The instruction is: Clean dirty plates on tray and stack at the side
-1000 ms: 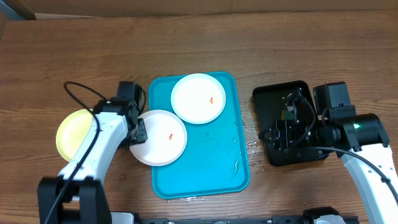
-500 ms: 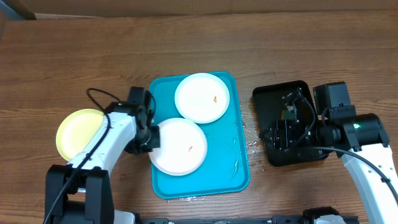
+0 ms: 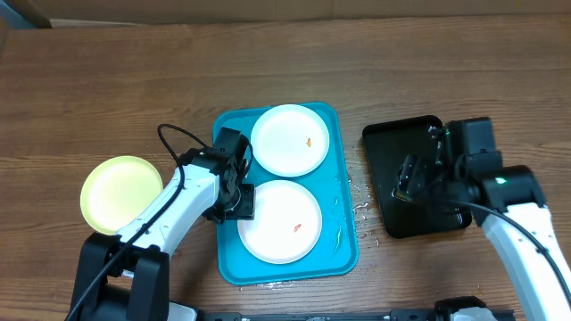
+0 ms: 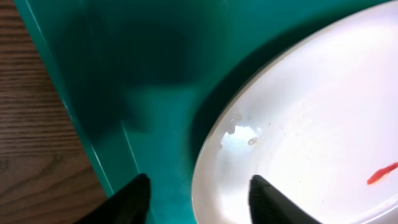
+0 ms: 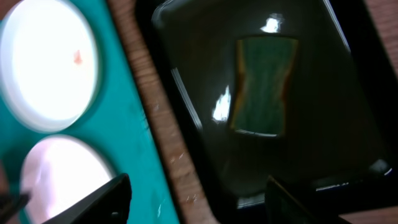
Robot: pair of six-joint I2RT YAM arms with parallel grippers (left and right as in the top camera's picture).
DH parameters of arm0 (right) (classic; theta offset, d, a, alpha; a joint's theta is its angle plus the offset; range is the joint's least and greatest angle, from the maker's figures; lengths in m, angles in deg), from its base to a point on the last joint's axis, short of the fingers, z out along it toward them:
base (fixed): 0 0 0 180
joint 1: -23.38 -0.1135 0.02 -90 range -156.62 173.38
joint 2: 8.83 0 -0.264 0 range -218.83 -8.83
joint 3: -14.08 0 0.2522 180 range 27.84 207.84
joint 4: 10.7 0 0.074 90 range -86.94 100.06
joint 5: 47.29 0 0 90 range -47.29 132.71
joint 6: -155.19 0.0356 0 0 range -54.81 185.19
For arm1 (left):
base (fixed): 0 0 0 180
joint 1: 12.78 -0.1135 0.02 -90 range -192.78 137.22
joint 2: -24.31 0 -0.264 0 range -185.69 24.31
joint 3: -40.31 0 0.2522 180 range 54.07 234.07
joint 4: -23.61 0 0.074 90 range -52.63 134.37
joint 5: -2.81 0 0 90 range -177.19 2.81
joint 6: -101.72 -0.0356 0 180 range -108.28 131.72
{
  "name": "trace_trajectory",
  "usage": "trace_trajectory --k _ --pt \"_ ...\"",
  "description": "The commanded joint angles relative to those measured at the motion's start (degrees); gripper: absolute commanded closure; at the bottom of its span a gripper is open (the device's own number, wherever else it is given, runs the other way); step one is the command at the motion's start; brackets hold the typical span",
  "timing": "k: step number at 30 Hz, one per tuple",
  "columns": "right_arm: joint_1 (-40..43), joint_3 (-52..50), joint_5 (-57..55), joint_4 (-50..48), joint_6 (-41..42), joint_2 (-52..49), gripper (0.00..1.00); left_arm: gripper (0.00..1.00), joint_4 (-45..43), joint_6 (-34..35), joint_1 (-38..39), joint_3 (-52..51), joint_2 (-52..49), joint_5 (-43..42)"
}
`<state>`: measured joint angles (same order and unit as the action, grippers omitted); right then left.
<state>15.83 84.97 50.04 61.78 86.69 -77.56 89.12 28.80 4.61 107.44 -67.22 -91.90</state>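
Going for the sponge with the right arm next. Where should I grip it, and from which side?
Grip the sponge across its narrowed middle, coming straight down with the right end effector. It lies flat in the black tray, clear of its walls, and the long sides pinch in there.

The left wrist view cuts off the white plate (image 4: 311,124) and the tray (image 4: 155,74) at its edges.
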Motion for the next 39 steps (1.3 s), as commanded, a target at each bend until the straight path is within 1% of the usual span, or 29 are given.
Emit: trace_trajectory --k 1,4,8,9,10,12,14,17,19,21,26,27,29,31,32,35,39 --pt "-0.3 -5.0 -7.9 -6.6 5.9 -4.3 0.32 0.43 -0.2 1.2 0.1 -0.4 0.9 -1.7" --pt "-0.3 -7.0 -11.5 -13.3 6.9 -9.7 0.37 0.41 -0.2 1.1 0.1 -0.4 0.9 -2.4" --pt "-0.2 -7.0 -16.0 -19.0 6.8 -18.0 0.43 0.41 0.7 0.9 0.1 -0.4 0.9 -2.4" --pt "-0.2 -7.0 -16.7 -20.0 6.8 -19.9 0.45 0.41 0.8 0.9 0.1 -0.4 0.9 -2.4" --pt "-0.2 -7.0 -16.8 -20.8 6.8 -21.4 0.51 0.41 0.9 0.9 0.1 -0.4 0.9 -2.4" --pt "-0.2 -7.0 -16.2 -21.9 6.9 -24.9 0.65 0.41 0.9 0.7 0.1 -0.4 0.9 -2.4" --pt "-0.2 -7.0 -16.1 -22.1 6.8 -26.8 0.69 0.41 0.9 0.7 0.1 -0.4 0.9 -2.4" --pt "-0.2 -7.0 -15.5 -22.1 6.5 -27.7 0.79 0.40 0.8 0.4 0.1 -0.4 0.9 -2.4" --pt "-0.2 -6.4 -12.9 -21.7 3.2 -27.6 0.92 0.40 0.9 -0.4 0.1 -0.4 0.9 -2.4" --pt "-0.2 -4.6 -9.4 -19.4 -0.7 -27.2 0.96 0.40 0.9 -0.5 0.1 -0.4 0.9 -2.4" --pt "-0.2 2.9 -8.8 -10.3 -2.4 -24.4 0.96 0.40 0.9 -0.6 0.1 -0.4 0.9 -2.4" --pt "-0.2 4.2 -8.8 -8.7 -2.4 -23.8 0.91 0.40 0.9 -0.6 0.1 -0.4 0.9 -2.4" --pt "-0.2 5.3 -8.7 -7.1 -2.4 -23.0 0.68 0.39 0.9 -0.6 0.1 -0.4 0.9 -2.4" --pt "-0.2 5.2 -8.8 -6.2 -2.2 -22.9 0.48 0.39 0.9 -0.6 0.1 -0.4 0.9 -2.4" --pt "-0.2 4.9 -8.8 -6.0 -1.9 -22.9 0.43 0.39 0.9 -0.6 0.1 -0.4 0.9 -2.4" --pt "-0.2 2.6 -8.7 -6.3 0.7 -23.0 0.40 0.39 0.8 -0.6 0.1 -0.4 0.9 -2.4" --pt "-0.2 -2.5 -5.4 -9.3 2.5 -23.0 0.40 0.38 0.7 -0.6 0.1 -0.4 0.9 -2.4"
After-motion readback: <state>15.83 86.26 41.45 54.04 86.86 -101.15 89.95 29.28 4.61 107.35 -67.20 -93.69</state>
